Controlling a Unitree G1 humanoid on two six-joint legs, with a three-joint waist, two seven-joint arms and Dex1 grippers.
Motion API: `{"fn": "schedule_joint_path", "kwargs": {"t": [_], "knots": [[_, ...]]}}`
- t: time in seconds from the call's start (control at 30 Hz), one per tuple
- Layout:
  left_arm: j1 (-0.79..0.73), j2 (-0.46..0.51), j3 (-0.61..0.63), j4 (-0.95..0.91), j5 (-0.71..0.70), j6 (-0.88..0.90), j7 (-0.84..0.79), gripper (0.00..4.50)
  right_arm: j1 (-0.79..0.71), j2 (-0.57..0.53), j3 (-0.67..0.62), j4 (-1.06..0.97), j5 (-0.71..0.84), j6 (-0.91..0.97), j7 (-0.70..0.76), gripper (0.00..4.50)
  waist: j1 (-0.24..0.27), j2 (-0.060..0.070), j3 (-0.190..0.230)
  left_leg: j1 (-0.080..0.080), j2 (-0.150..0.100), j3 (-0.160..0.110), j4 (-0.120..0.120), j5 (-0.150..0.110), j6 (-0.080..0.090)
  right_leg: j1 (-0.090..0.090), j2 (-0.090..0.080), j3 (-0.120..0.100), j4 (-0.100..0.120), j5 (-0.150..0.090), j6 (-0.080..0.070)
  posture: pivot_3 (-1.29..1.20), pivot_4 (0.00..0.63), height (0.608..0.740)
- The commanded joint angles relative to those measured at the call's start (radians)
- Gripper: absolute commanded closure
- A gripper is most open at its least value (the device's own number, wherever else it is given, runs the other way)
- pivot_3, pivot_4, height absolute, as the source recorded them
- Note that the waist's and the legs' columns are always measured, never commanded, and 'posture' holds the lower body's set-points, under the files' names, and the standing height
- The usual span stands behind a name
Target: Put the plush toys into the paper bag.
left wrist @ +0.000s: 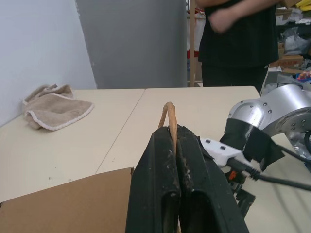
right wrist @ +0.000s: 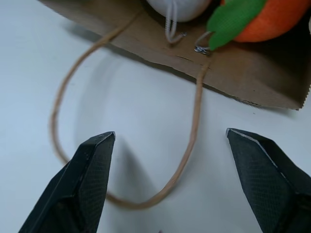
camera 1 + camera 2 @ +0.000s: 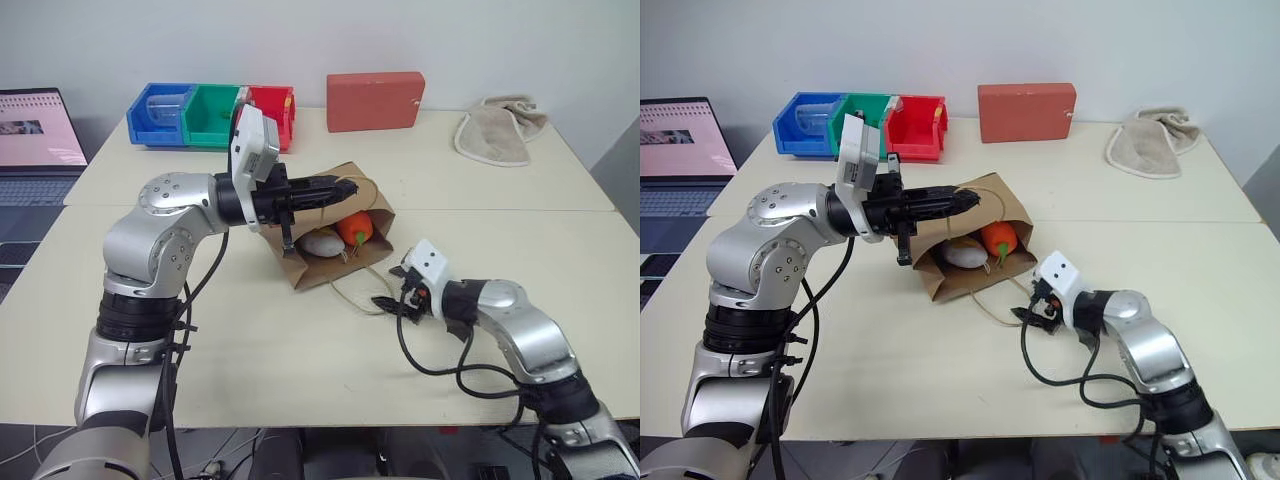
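Note:
The brown paper bag [image 3: 318, 272] lies on the table with its mouth facing me. Inside it rest both plush toys: the white egg [image 3: 322, 243] and, beside it, the orange carrot [image 3: 357, 228] with green leaves. My left gripper [image 3: 340, 187] is shut on the bag's upper loop handle [image 1: 167, 114] and holds the top side lifted. The lower handle [image 2: 187, 150] lies as a loop on the table in front of the bag. My right gripper [image 2: 170, 160] hovers low over that loop, open, with nothing between its fingers.
A red block [image 3: 375, 100] and blue, green and red bins [image 3: 210, 115] stand along the table's far side. A beige towel [image 3: 500, 130] lies at the far right, and a laptop [image 3: 35, 135] sits at the left. A person [image 1: 233, 34] stands beyond the table.

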Motion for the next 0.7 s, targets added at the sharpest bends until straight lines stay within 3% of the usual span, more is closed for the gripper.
{"fn": "schedule_joint_path", "kwargs": {"t": [0.03, 0.3, 0.5, 0.7], "knots": [[-0.018, 0.014, 0.017, -0.024, -0.002, -0.010, 0.000, 4.50, -0.024, 0.006, 0.004, 0.016, 0.000, -0.027, -0.016, 1.64, 0.000, 0.000, 0.000, 0.000, 0.000, 0.000, 0.000, 0.000, 0.000, 0.000, 0.000, 0.000, 0.000, 0.000, 0.000, 0.00, 0.150, 0.740], [-0.015, 0.032, 0.029, -0.028, -0.010, -0.002, 0.003, 4.50, -0.034, 0.027, -0.048, 0.032, 0.064, 0.016, -0.030, 4.47, -0.002, 0.000, 0.000, 0.000, 0.000, 0.000, 0.000, 0.000, 0.000, 0.000, 0.000, 0.000, 0.000, 0.000, 0.000, 0.00, 0.150, 0.740], [-0.043, 0.039, 0.063, -0.014, -0.041, 0.028, 0.013, 4.50, -0.054, 0.039, -0.182, -0.057, 0.208, 0.154, -0.031, 4.47, -0.002, 0.000, 0.000, 0.000, 0.000, 0.000, 0.000, 0.000, 0.000, 0.000, 0.000, 0.000, 0.000, 0.000, 0.000, 0.00, 0.150, 0.740], [-0.125, 0.016, 0.069, 0.057, -0.057, 0.032, 0.005, 4.50, -0.178, -0.044, -0.410, -0.194, 0.459, 0.410, -0.007, 4.47, 0.000, 0.001, 0.000, 0.000, 0.000, 0.000, 0.000, 0.000, 0.000, 0.000, 0.000, 0.000, 0.000, 0.000, 0.001, 0.00, 0.150, 0.740]]}}
